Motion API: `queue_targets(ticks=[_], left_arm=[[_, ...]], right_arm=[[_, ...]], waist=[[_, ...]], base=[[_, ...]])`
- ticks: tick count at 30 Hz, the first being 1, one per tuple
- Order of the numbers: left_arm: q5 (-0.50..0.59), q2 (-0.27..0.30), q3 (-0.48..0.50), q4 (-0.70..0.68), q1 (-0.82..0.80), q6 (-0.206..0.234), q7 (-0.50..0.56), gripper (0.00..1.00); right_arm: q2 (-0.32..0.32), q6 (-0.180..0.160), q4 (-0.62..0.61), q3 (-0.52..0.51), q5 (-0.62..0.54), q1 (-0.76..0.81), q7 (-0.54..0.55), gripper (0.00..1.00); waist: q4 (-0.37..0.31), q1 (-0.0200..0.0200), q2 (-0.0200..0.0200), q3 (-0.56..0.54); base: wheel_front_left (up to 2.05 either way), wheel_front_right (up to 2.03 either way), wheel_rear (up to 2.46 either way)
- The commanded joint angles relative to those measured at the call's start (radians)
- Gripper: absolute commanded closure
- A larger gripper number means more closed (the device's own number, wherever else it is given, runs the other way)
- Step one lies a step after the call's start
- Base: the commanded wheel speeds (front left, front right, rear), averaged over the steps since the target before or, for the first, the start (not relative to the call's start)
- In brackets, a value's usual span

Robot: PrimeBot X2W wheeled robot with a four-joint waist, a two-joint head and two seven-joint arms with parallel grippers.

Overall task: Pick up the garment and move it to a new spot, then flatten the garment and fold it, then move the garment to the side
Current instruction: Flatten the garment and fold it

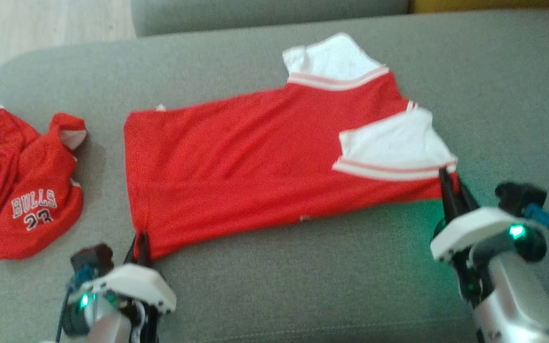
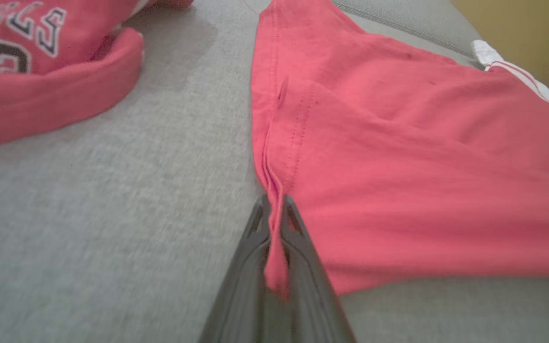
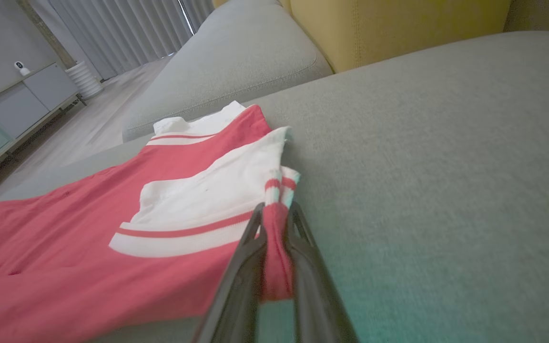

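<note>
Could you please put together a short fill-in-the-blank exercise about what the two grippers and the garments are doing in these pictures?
1. The left gripper is shut on the bottom ____ of the red garment.
2. The sleeves of that garment are ____ with red stripes.
3. The crumpled jersey at the robot's left reads ____ above its number.
4. The right gripper has pinched the garment, which lies on a ____ sofa cushion.

Missing words: corner; white; BULLS; grey
</note>
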Motion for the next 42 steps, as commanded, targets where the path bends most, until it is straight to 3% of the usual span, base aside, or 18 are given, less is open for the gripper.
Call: queue_targets(ticks=[1, 13, 14, 15, 16, 25, 29, 35, 42], left_arm=[[0.008, 0.021, 0.036, -0.025, 0.003, 0.01, -0.005, 1.0], [0.023, 0.021, 0.054, -0.051, 0.142, 0.029, -0.005, 1.0], [0.026, 0.021, 0.053, -0.053, 0.144, 0.03, -0.005, 0.88], [0.029, 0.021, 0.053, -0.056, 0.145, 0.031, -0.005, 0.37], [0.033, 0.021, 0.052, -0.059, 0.144, 0.032, -0.005, 0.0], [0.127, 0.063, 0.034, -0.13, 0.021, 0.046, -0.005, 0.0], [0.146, 0.109, 0.012, -0.134, -0.102, 0.014, 0.055, 0.0], [0.172, 0.204, -0.025, -0.106, -0.287, -0.052, 0.25, 0.0], [0.167, 0.268, -0.059, -0.042, -0.402, -0.111, 0.392, 0.0]], right_arm=[[0.0, 0.006, -0.031, 0.014, 0.007, -0.003, -0.005, 1.0], [0.026, 0.006, -0.145, -0.004, 0.029, 0.226, 0.077, 1.0], [0.028, 0.006, -0.158, -0.015, 0.027, 0.238, 0.08, 1.0], [0.029, 0.006, -0.17, -0.021, 0.024, 0.246, 0.085, 0.62], [0.031, 0.006, -0.182, -0.027, 0.02, 0.251, 0.088, 0.0], [0.04, 0.006, -0.267, -0.064, -0.031, 0.171, 0.094, 0.0], [0.041, 0.006, -0.284, -0.056, -0.043, 0.105, 0.112, 0.0], [0.033, 0.006, -0.304, -0.015, -0.048, -0.006, 0.139, 0.0], [0.029, 0.006, -0.301, 0.038, -0.038, -0.091, 0.144, 0.0]], waist=[[0.007, 0.0, 0.0, -0.038], [0.003, 0.0, 0.0, -0.125], [0.002, 0.0, 0.0, -0.124], [0.001, 0.0, 0.0, -0.122], [0.0, 0.0, 0.0, -0.117], [0.015, 0.0, 0.0, -0.057], [0.024, 0.0, 0.0, -0.029], [0.021, 0.0, 0.0, 0.027], [0.003, 0.0, 0.0, 0.099]], base=[[0.0, 0.0, 0.0], [0.0, 0.0, 0.0], [0.0, 0.0, 0.0], [0.0, 0.0, 0.0], [0.0, 0.0, 0.0], [0.0, 0.0, 0.0], [0.0, 0.0, 0.0], [0.0, 0.0, 0.0], [0.0, 0.0, 0.0]])
